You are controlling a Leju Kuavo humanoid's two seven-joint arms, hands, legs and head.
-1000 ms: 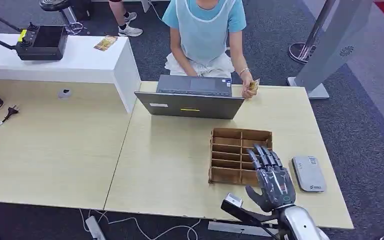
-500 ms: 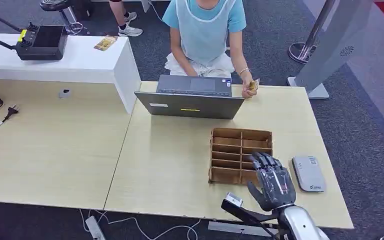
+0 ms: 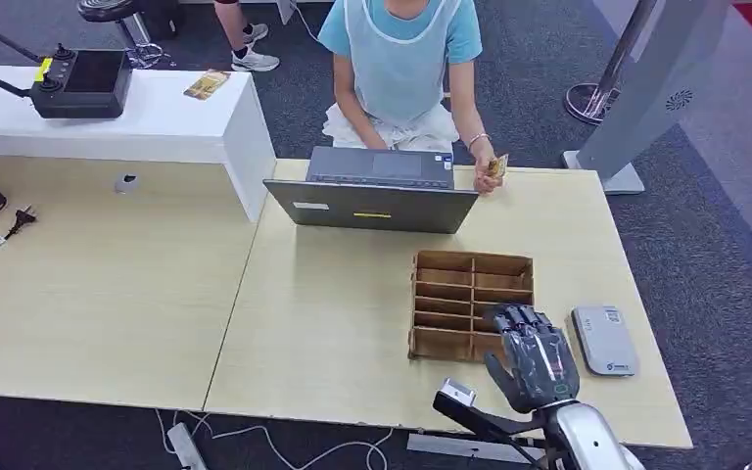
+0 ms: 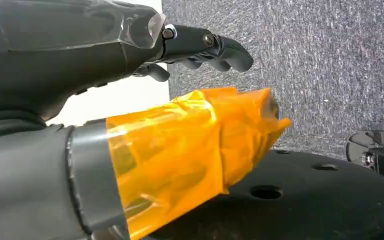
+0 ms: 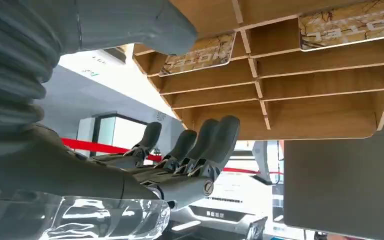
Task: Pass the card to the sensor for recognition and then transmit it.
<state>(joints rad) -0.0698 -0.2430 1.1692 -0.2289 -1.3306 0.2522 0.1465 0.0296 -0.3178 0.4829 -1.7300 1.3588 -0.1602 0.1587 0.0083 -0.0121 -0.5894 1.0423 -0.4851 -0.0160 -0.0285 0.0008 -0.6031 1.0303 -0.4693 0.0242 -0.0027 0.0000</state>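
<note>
Light wood surface [image 3: 352,323] carries a grey laptop [image 3: 372,201] at the far edge, lid back facing the robot, with a seated person [image 3: 401,59] behind it. Person's hand [image 3: 485,174] holds a small gold card at the laptop's right corner. Right of centre sits a brown slotted organizer [image 3: 460,299]; just right of it, apart from it, a flat grey sensor [image 3: 604,340]. Left side: a second wood surface with a black plug and cable [image 3: 5,230], and beyond it a white counter [image 3: 147,122] holding a black controller [image 3: 83,83] and a loose card. A grey kiosk base [image 3: 636,98] stands on the carpet far right. Right hand [image 3: 534,352] hovers over the organizer's near right corner, fingers [image 5: 200,145] apart and slightly curled, holding nothing; it blocks the head view of the near right slots. Task cards [image 5: 197,54] (gold-brown marbled face, pale lettering) lie in the organizer's slots in the right wrist view, a second one [image 5: 350,22] in the neighbouring column; not touched by the hand. Left hand [image 4: 200,47] hangs beside the body over carpet, fingers open with nothing in them, orange film wrapped over its thumb.
</note>
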